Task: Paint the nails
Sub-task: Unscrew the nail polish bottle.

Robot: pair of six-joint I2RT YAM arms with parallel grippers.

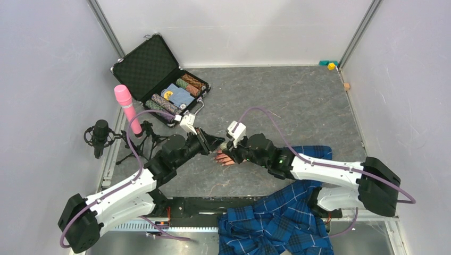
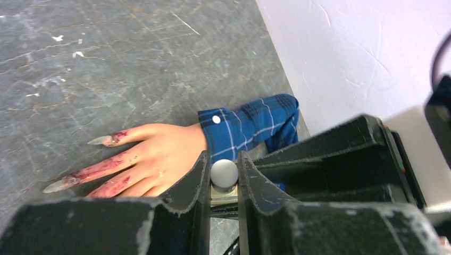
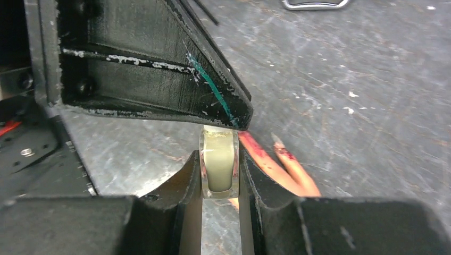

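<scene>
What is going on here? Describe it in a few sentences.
The right gripper holds a small clear bottle close by the mannequin hand lying on the table. The left gripper is shut on the white cap at the bottle's top. Its fingers are smeared red; the long nails look bare at the tips.

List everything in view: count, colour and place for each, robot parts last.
mannequin hand: one, flesh-coloured, fingers smeared red, flat at table centre
nails: two clearly shown, pale, long and pointed
plaid sleeve: one, blue, on the hand's wrist
clear bottle: one, above the fingers
white cap: one, on the bottle
case: one, black, open, far left, chips inside
pink microphone: one, left edge
black microphone: one, on a stand, left of the table
small blocks: teal and yellow, far right corner
table: one, grey
left gripper: closed on the cap
right gripper: closed on the bottle
</scene>
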